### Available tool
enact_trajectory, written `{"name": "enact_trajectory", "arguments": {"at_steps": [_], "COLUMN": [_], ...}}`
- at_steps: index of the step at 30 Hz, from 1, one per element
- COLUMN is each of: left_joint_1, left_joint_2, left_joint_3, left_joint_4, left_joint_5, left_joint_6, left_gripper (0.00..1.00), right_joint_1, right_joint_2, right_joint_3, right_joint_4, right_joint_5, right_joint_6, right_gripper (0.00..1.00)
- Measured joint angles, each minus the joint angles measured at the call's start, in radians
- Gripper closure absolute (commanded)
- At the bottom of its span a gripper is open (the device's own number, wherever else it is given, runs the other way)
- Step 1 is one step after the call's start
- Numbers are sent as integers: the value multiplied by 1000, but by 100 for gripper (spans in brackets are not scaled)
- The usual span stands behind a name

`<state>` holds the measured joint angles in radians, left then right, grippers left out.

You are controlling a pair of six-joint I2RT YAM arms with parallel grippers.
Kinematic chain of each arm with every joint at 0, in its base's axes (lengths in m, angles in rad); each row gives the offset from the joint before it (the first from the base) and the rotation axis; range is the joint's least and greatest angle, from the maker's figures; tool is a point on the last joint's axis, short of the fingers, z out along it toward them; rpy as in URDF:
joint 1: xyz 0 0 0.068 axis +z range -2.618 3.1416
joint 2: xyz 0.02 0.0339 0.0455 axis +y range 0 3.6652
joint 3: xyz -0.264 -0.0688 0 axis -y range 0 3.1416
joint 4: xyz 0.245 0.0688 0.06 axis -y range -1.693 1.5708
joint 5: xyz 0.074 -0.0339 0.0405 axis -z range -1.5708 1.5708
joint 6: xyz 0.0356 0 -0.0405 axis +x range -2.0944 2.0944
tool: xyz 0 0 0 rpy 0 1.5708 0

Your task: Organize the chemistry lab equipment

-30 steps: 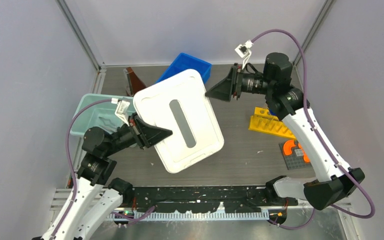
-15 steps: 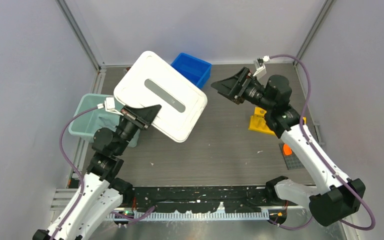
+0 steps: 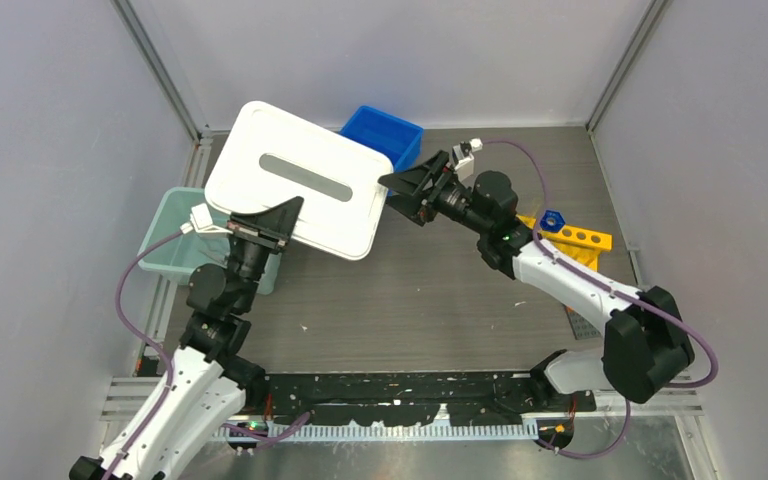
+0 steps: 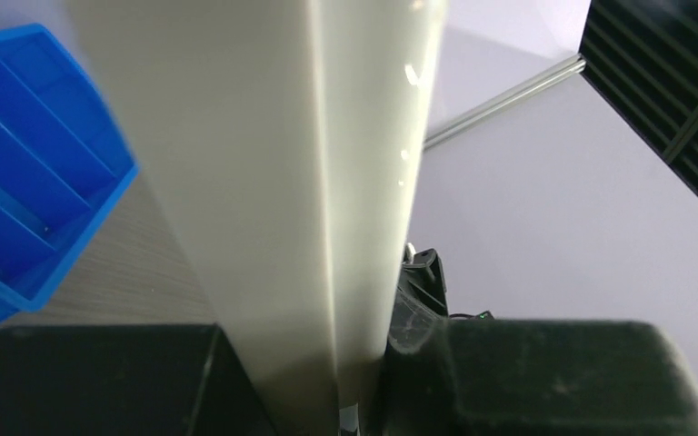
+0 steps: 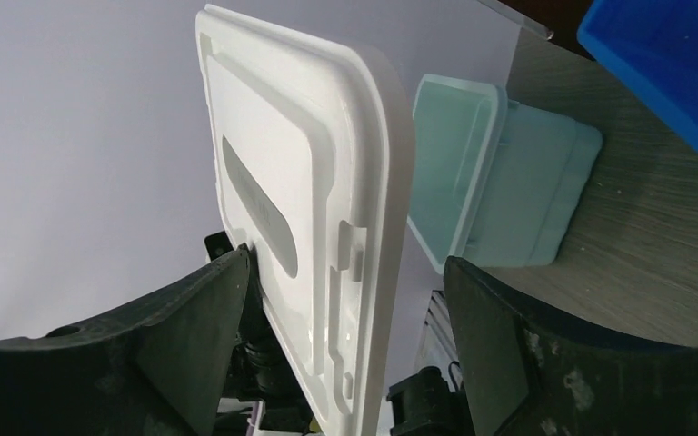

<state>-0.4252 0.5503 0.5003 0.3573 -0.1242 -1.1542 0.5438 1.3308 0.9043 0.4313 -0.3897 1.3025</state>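
The lid (image 3: 300, 190) hung tilted over the desk's (image 3: 430, 300) far left, above a teal tub (image 3: 165, 250) and beside a blue bin (image 3: 390, 135). The raised left tool (image 3: 268, 212) pinched its near edge; the right tool (image 3: 400, 190), arm stretched leftward, stood spread at its right edge.

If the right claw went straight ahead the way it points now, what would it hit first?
Most likely the white lid, which the left claw holds aloft: its rim lines up between the right claw's open fingers. The gap left is hard to judge.
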Motion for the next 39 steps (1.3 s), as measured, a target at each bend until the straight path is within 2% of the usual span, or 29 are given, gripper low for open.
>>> {"name": "enact_trajectory", "arguments": {"at_steps": [4,6,8,9,10,11,13,16,20,23,30,39], "left_joint_1": [0,0,0,0,0,1,3,4,3,3,3,2], "left_joint_2": [-8,-8,-9,-10,-12,-17,-34,-79,-189,-279,-369,-315], "left_joint_3": [0,-4,-9,-12,-16,-19,-22,-26,-41,-37,46,296], "left_joint_4": [11,16,16,13,5,-9,-40,-83,-192,-270,-559,-806], "left_joint_5": [-14,-16,-18,-22,-27,-32,-56,-73,-91,-117,-167,-222], "left_joint_6": [-16,-22,-24,-24,-24,-25,-47,-61,-16,24,147,385], "left_gripper": [91,90,88,85,81,76,68,53,39,35,33,32], "right_joint_1": [43,63,77,80,84,84,84,90,92,81,70,101], "right_joint_2": [73,127,177,196,214,225,249,267,290,301,333,420], "right_joint_3": [0,0,0,0,0,0,1,8,47,76,161,280], "right_joint_4": [133,206,270,300,333,358,435,516,566,570,571,521], "right_joint_5": [24,29,31,32,34,36,35,30,52,83,135,185], "right_joint_6": [68,105,143,161,179,192,231,286,321,324,324,298], "right_gripper": [27,37,52,63,69,79,90,98,99,99,99,99]}}
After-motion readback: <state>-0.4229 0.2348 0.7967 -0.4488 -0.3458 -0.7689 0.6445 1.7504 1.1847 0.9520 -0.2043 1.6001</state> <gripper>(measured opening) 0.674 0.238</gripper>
